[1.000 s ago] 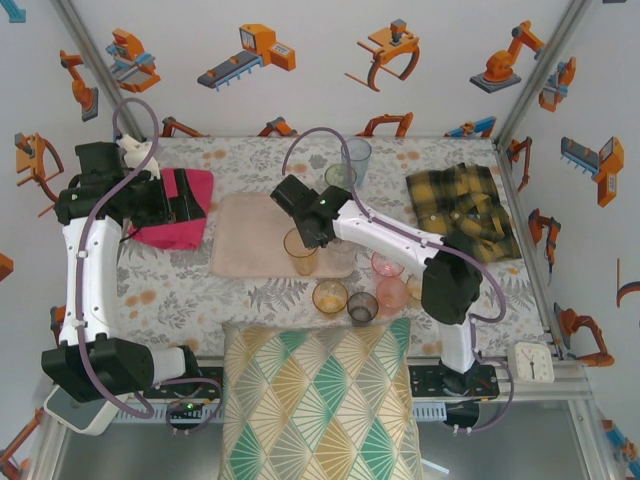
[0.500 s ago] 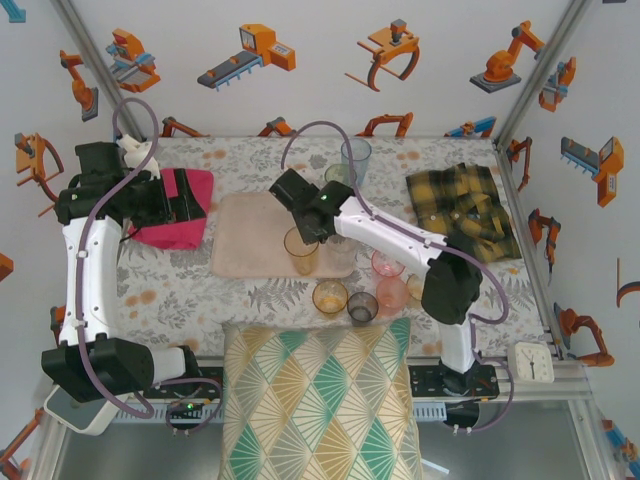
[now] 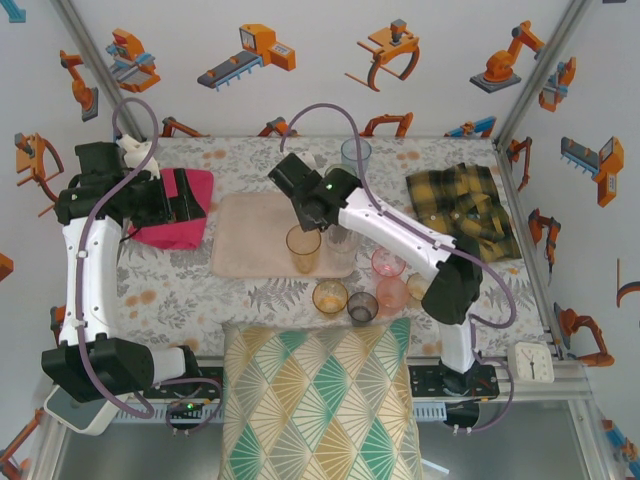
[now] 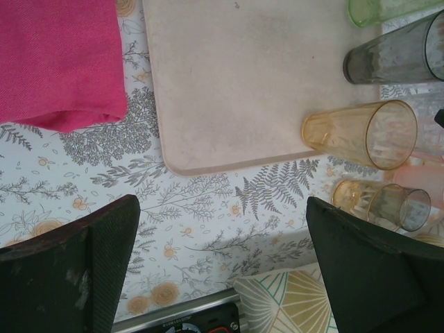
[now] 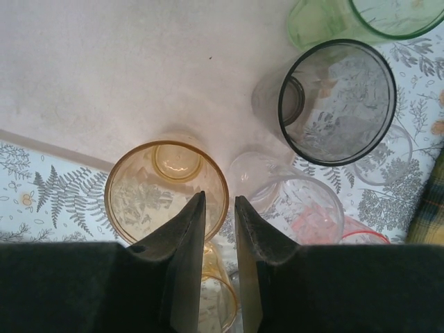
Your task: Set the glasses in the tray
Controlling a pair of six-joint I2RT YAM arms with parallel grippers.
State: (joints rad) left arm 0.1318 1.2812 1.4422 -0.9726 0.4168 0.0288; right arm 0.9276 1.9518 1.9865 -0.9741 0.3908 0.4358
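On the tray, the amber glass (image 5: 166, 187) is pictured at the near-right corner, under the right gripper (image 5: 219, 202), jaws slightly parted.

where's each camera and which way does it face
Top external: fixed above and behind the arm bases, looking down; both arms show, right gripper above the amber glass.
Left wrist: on the left arm, faces down at tray and pink cloth; own fingers at bottom corners.
Right wrist: on the right arm, faces down on that glass; own fingers bottom centre.
Shared by both wrists: tray, amber glass.
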